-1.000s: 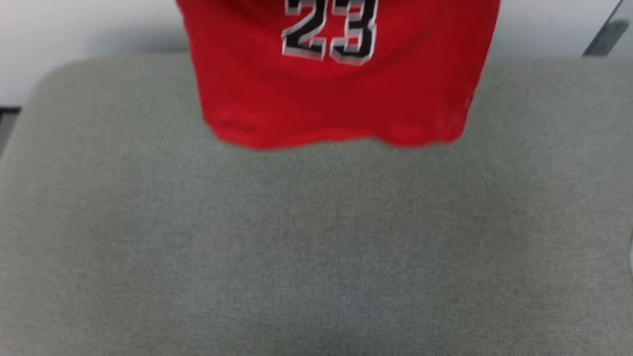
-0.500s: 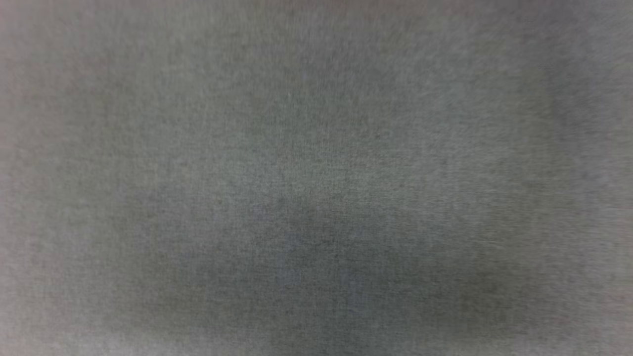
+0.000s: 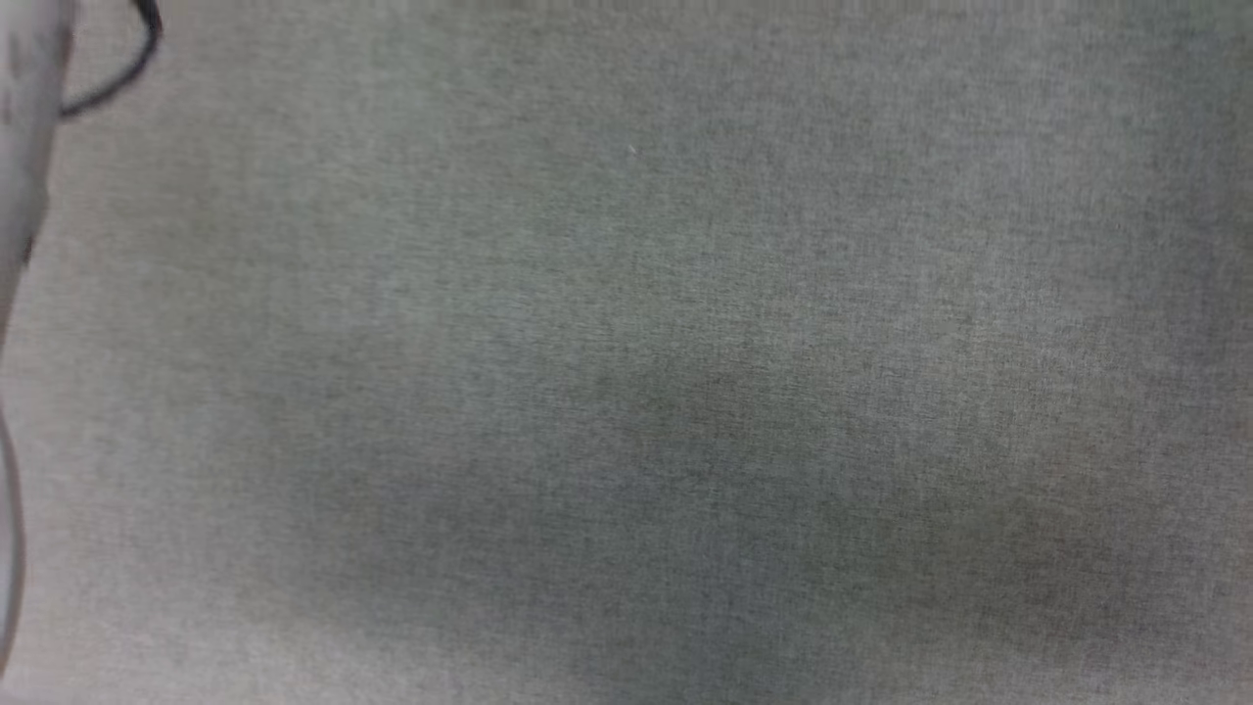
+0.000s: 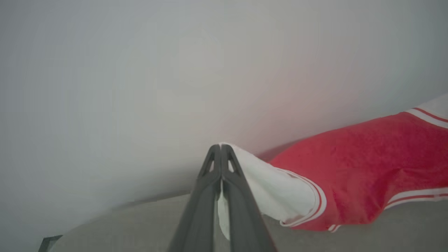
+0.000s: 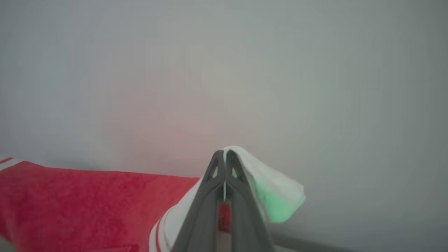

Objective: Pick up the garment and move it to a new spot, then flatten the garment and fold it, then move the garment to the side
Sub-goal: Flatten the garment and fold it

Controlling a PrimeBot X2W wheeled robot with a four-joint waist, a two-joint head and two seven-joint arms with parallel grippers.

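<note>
**Two sleeves pinched, the garment strung between them**

Most of what I can see from the head view is the grey cloth-covered table, broad and bare, with a pale forearm and a loop of dark cable at its left edge. Behind the table stands a plain pale wall.

The garment hangs close to that wall, held up over the far part of the table. Its red body spans the gap between the arms and sags in the middle. Its lower edge seems to brush the grey surface, though I can't be sure it touches.

The left gripper has its two dark fingers pressed together on the white left sleeve, well out from the striped trim. The right gripper is clamped the same way on the other white sleeve, where a fold of cloth spills over the fingertips.

To my eye the garment is already being lowered and laid out. Doing it well means both arms travel level and equally spaced, so the shoulder line is taut without straining the thin pinches. The hem should land first, then the body should be drawn out flat. Neither grip should let go until cloth rests on the table.
</note>
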